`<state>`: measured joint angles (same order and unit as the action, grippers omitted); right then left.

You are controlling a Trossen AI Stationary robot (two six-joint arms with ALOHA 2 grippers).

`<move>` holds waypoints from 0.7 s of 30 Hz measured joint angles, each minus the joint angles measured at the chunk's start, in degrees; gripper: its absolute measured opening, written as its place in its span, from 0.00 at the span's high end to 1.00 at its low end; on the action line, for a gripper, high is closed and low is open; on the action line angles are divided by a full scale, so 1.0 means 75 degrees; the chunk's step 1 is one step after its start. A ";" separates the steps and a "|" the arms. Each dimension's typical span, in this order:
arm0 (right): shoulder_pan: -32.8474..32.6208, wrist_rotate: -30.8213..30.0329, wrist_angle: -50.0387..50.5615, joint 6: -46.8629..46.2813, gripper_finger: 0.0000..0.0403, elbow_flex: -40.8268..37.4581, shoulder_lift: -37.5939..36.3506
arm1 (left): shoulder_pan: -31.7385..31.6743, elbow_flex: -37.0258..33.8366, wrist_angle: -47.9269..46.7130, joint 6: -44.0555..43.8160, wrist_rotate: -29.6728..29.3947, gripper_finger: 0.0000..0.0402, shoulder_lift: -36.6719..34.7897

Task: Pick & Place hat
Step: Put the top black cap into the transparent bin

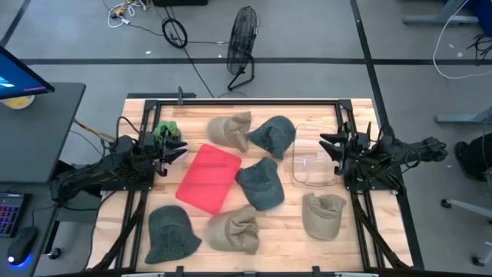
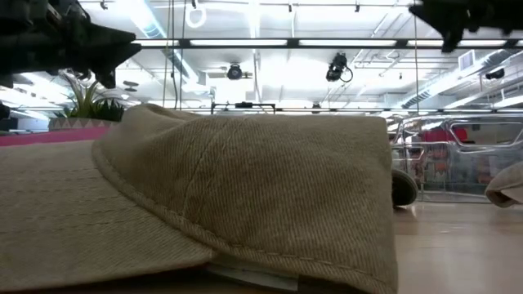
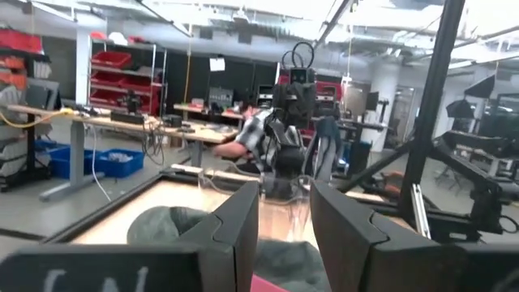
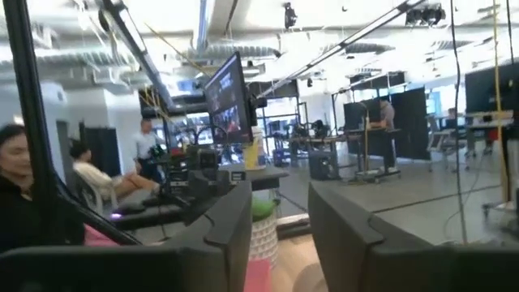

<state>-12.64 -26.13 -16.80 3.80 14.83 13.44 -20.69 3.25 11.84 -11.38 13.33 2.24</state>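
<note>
Several hats lie on the wooden table: tan ones [image 1: 232, 131], [image 1: 234, 228], [image 1: 323, 215] and dark teal ones [image 1: 274, 135], [image 1: 260, 183], [image 1: 171, 233]. A red tray [image 1: 209, 177] sits at the middle and a clear bin [image 1: 314, 164] to its right. In the low view a tan hat [image 2: 245, 196] fills the picture. My left gripper [image 1: 178, 148] hovers open at the table's left side, level, left of the red tray. My right gripper [image 1: 327, 144] hovers open at the right side, over the clear bin. Neither touches anything.
A green object [image 1: 166, 131] lies beside the left arm. A black frame [image 1: 246, 101] borders the table. A fan [image 1: 242, 46] stands on the floor beyond the far edge. People [image 4: 97, 182] sit in the room behind.
</note>
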 joint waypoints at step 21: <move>0.2843 -0.0437 0.5151 -0.2598 0.65 0.5524 0.8376 | -0.0005 0.2940 -0.0325 0.0184 -0.0226 0.71 0.3598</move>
<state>8.69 -29.40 21.83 -15.68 56.26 76.26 -20.72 25.29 9.40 -10.00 11.64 29.22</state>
